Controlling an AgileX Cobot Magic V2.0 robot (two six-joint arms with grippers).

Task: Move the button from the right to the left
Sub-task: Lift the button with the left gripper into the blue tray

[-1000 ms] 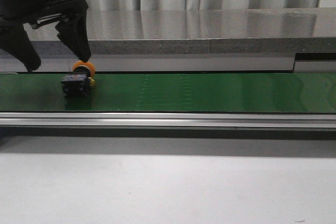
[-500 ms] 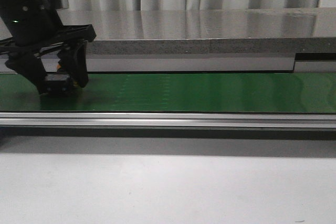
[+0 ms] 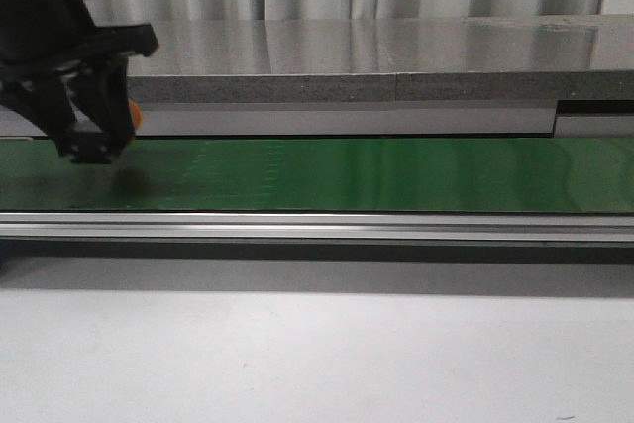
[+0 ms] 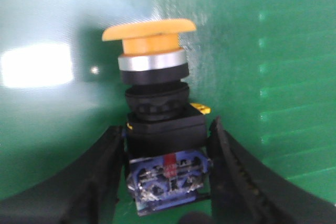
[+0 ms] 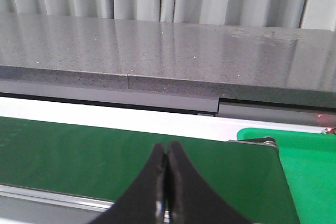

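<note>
The button (image 4: 157, 108) has a yellow-orange mushroom cap, a silver ring and a black body with a blue and red base. In the left wrist view my left gripper (image 4: 165, 135) is shut on its black body, one finger on each side. In the front view the left gripper (image 3: 94, 141) holds it just above the green belt (image 3: 347, 173) at the far left; only a sliver of orange cap (image 3: 134, 114) shows beside the fingers. My right gripper (image 5: 167, 153) is shut and empty over the belt (image 5: 79, 150); it is out of the front view.
A grey stone ledge (image 3: 396, 56) runs behind the belt, with curtains beyond. A silver rail (image 3: 317, 227) borders the belt's front edge, and a white table surface (image 3: 317, 354) lies before it. The right wrist view shows a brighter green surface (image 5: 310, 166) beside the belt's end.
My left gripper came down around the button, closed on it, and has lifted it slightly and carried it to the left. The belt spot where it lay is now bare.
</note>
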